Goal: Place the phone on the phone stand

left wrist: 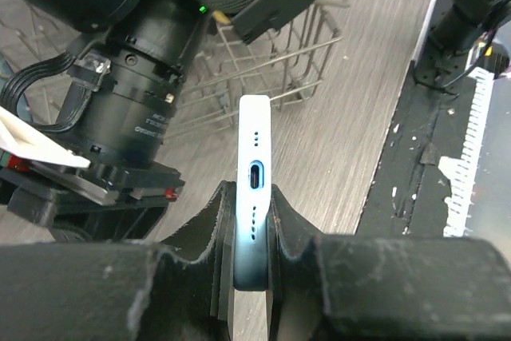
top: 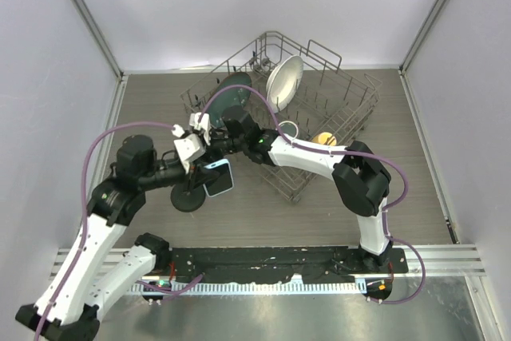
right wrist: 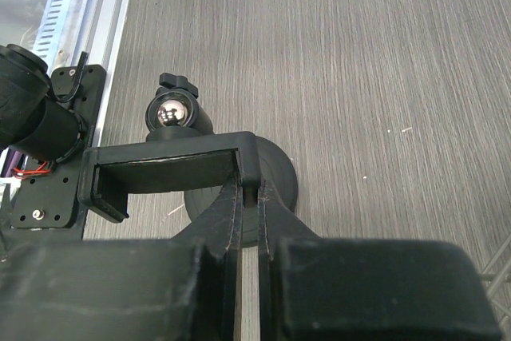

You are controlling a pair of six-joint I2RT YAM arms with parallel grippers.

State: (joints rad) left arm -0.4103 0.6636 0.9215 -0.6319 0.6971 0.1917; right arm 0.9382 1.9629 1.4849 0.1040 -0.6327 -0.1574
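Note:
The phone (top: 218, 178), light blue case and dark screen, hangs high above the table left of centre. My left gripper (top: 205, 168) is shut on it. The left wrist view shows the phone's bottom edge (left wrist: 255, 145) with its port sticking out between the pads, and my left gripper (left wrist: 252, 225) pinching both faces. The phone stand's round base (top: 189, 198) sits well below the phone. My right gripper (right wrist: 250, 189) is shut on the side lip of the stand's black clamp (right wrist: 164, 170), above the disc base (right wrist: 279, 185) and the shiny ball joint (right wrist: 169, 112). In the top view the right gripper (top: 214, 148) reaches in from the right.
A wire dish rack (top: 351, 109) stands behind and to the right, holding a white plate (top: 285, 81), a dark plate (top: 233, 92) and an orange item (top: 323, 138). The right arm's wrist (left wrist: 136, 101) is close beside the phone. A black mounting rail (top: 279, 261) runs along the near edge.

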